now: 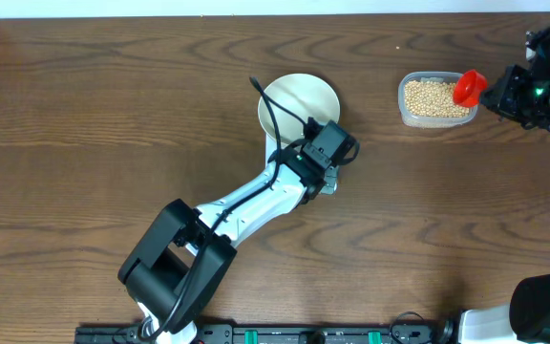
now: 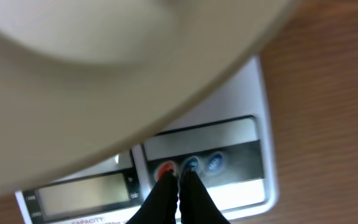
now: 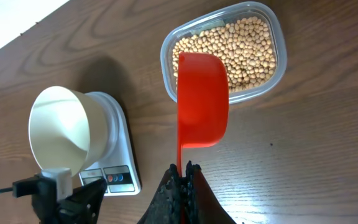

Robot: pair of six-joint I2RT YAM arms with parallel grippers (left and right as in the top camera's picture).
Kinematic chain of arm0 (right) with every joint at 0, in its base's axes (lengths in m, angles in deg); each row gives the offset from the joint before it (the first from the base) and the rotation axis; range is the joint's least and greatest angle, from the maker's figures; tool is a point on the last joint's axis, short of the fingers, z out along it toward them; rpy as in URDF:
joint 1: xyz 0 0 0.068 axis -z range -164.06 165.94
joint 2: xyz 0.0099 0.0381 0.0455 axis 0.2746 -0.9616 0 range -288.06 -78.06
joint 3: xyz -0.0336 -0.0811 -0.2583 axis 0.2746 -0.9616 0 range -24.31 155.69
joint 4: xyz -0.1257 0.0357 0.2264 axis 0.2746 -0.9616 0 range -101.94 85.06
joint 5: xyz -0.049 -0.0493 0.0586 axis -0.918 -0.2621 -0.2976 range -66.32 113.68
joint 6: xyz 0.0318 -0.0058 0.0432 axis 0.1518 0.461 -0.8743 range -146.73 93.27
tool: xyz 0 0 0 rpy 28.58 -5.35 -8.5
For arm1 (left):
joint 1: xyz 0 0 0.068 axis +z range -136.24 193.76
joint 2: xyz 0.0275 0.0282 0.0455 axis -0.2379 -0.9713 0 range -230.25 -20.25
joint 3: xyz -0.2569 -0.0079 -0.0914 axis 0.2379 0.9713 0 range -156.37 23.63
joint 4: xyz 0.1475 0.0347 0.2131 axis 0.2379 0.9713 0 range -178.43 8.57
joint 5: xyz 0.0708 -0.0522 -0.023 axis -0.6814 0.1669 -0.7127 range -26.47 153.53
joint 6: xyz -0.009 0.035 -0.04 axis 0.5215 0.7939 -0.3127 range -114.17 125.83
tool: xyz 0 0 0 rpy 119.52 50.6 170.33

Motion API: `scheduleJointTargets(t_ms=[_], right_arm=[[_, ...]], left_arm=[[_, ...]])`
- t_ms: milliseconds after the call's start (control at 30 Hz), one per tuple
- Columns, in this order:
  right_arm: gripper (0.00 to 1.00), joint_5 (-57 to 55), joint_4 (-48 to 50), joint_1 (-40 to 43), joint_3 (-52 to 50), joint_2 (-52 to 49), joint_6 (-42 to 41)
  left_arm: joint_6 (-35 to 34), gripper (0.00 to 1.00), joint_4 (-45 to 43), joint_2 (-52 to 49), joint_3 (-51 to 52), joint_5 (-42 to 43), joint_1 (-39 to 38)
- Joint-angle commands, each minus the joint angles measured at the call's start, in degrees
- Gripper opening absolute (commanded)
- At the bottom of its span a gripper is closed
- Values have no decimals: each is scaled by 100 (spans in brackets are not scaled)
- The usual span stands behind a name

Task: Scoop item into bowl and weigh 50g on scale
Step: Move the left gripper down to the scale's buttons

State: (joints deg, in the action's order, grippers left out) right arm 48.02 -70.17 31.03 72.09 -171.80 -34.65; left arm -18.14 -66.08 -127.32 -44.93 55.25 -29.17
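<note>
The white bowl stands empty on the white scale, which the left arm mostly hides from above. My left gripper is shut, its tips down on the scale's panel between the red button and a blue button. The grey display reads nothing I can make out. My right gripper is shut on the handle of a red scoop, held over the right edge of the clear tub of beans. No beans show in the scoop.
The tub sits at the back right, a hand's width right of the bowl. The left arm stretches diagonally from the front edge to the scale. The right arm reaches in from the right edge.
</note>
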Motion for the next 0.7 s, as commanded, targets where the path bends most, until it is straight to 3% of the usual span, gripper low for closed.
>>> scheduleJointTargets(t_ms=[0,667], right_arm=[[1,0,-15,24,98,17,118],[1,2,-15,20,98,17,116]], left_arm=[[37,7,-299,-70,354,-407,55],[98,7,-667,-96,533,-398,74]])
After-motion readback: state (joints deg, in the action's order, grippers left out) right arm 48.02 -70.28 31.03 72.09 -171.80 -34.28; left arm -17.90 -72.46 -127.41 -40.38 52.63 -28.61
